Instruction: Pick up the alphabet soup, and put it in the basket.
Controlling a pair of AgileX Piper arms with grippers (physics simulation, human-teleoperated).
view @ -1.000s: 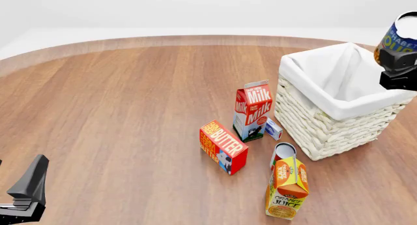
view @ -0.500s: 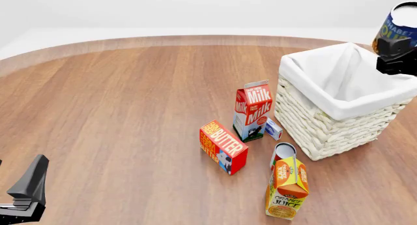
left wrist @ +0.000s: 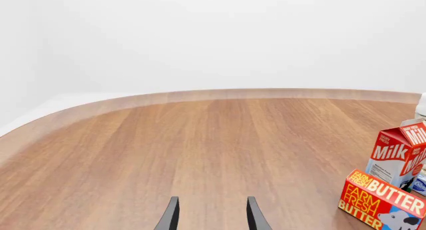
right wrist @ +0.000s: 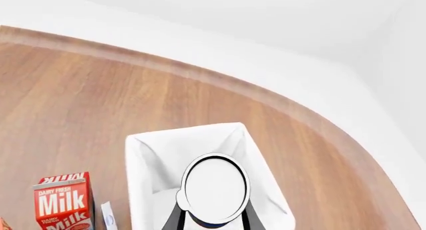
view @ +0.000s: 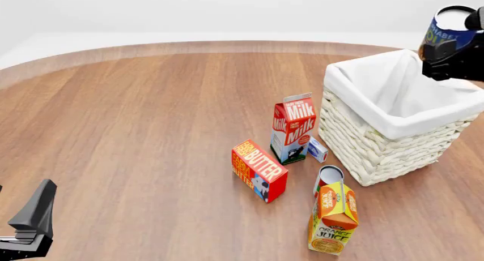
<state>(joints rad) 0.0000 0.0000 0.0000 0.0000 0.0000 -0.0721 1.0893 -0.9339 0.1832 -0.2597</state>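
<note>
- Left hand (view: 30,230): low at the near left edge of the tabletop (view: 151,131), well apart from every object. In its wrist view the two fingers stand apart with nothing between them. No change from the earlier front frames.
- Centre cluster, all untouched and in the same places as before: butter box (view: 259,170) lying on its side, milk carton (view: 293,128) upright, a small white-and-blue box (view: 318,149) just beside the milk carton, a red-and-white can (view: 329,176) partly hidden behind the upright orange juice carton (view: 334,217).
- Basket (view: 378,148): right of the cluster, on the tabletop, its liner folded over the rim. Nothing visible inside it.
- Alphabet soup (view: 445,30): in the air at the far right, above the basket's far-right corner, tilted, pale lid facing up and toward the camera. In the right wrist view the lid sits over the basket's open interior.
- Right hand (view: 454,60): clamped on the alphabet soup, fingers on opposite sides of the label below the lid.
- Handling, as a judgement: rigid metal can, moderately heavy if full, smooth label likely slippery; a grip across the middle of the cylinder suits it best.
- Versus earlier frames: can and right hand have shifted left and slightly up, further in over the basket.
</note>
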